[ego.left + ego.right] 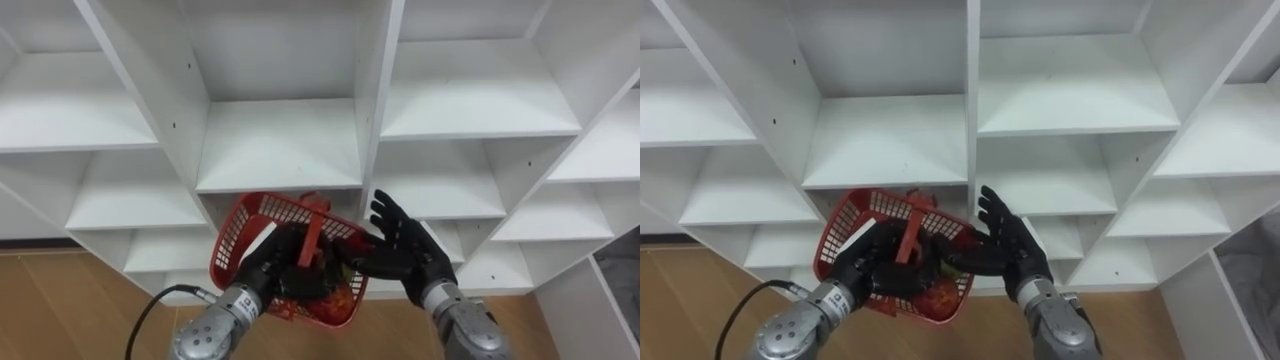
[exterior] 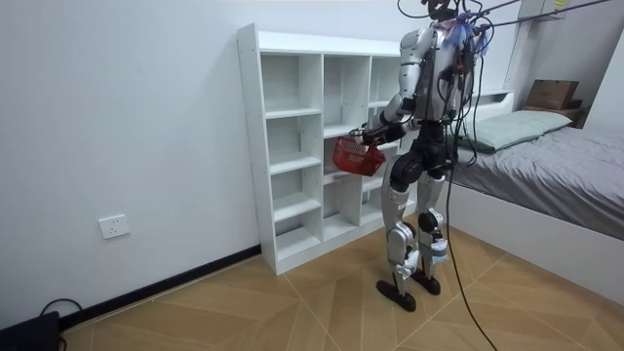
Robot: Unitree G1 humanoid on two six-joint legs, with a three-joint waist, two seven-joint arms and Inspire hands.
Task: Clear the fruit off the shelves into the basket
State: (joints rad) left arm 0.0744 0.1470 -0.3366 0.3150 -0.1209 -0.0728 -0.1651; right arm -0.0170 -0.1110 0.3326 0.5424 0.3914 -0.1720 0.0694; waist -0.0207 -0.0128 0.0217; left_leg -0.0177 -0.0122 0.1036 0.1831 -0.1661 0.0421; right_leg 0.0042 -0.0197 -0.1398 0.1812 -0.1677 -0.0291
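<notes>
Here the left hand (image 1: 272,262) is curled round the handle of the red basket (image 1: 238,222), before a middle shelf edge of the closet (image 1: 280,150). Fruit (image 1: 345,292) lies inside, with the right hand (image 1: 400,245), fingers straight, beside its right rim.

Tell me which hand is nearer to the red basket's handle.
Left. The left hand is curled round the handle of the red basket; the right hand is open at the basket's right side, off the handle.

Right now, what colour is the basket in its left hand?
Red; the basket shows best in the left eye view.
</notes>
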